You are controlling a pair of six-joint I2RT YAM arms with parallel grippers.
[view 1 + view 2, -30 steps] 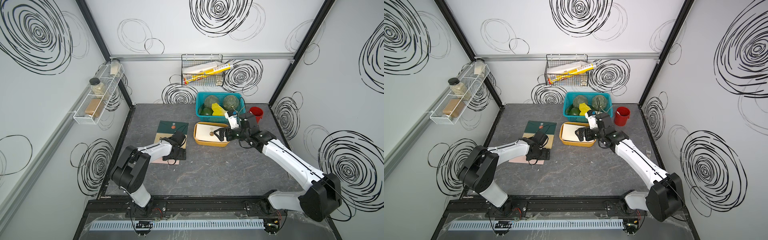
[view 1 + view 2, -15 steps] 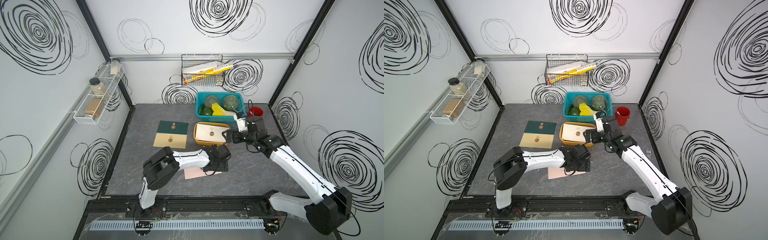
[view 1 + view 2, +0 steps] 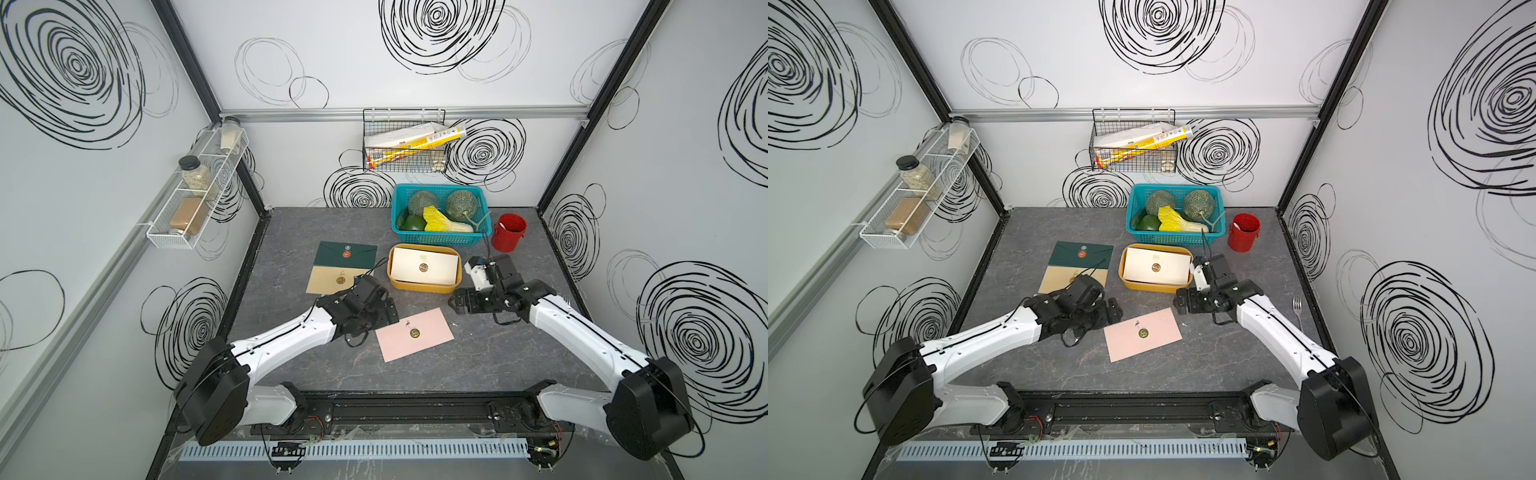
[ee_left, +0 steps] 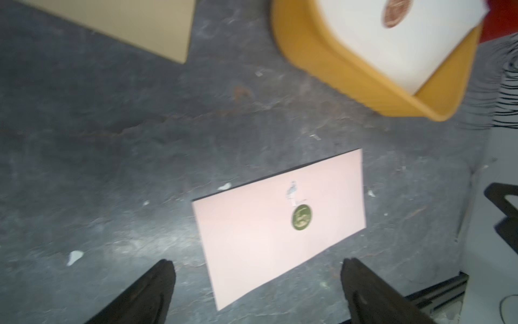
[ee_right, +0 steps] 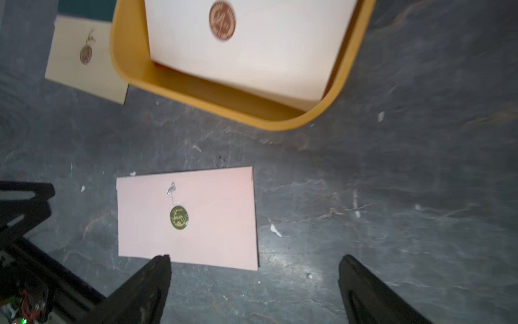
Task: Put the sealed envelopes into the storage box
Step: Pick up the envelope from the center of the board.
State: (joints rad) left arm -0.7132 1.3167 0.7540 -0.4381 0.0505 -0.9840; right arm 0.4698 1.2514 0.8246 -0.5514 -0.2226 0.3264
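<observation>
Pink envelope (image 3: 414,334) lay flat; left gripper (image 4: 255,270) and right gripper (image 5: 254,263) were both spread wide, holding nothing.

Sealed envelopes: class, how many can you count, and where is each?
4. Dark green envelope and tan envelope together left of the storage box; pink envelope alone in front of it; cream envelope inside it, perhaps covering others.

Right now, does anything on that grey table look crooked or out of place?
The pink paper envelope lies alone and skewed on the table, near the open left gripper and right gripper. The cream envelope sits slightly crooked in the mustard-yellow plastic tub.
</observation>
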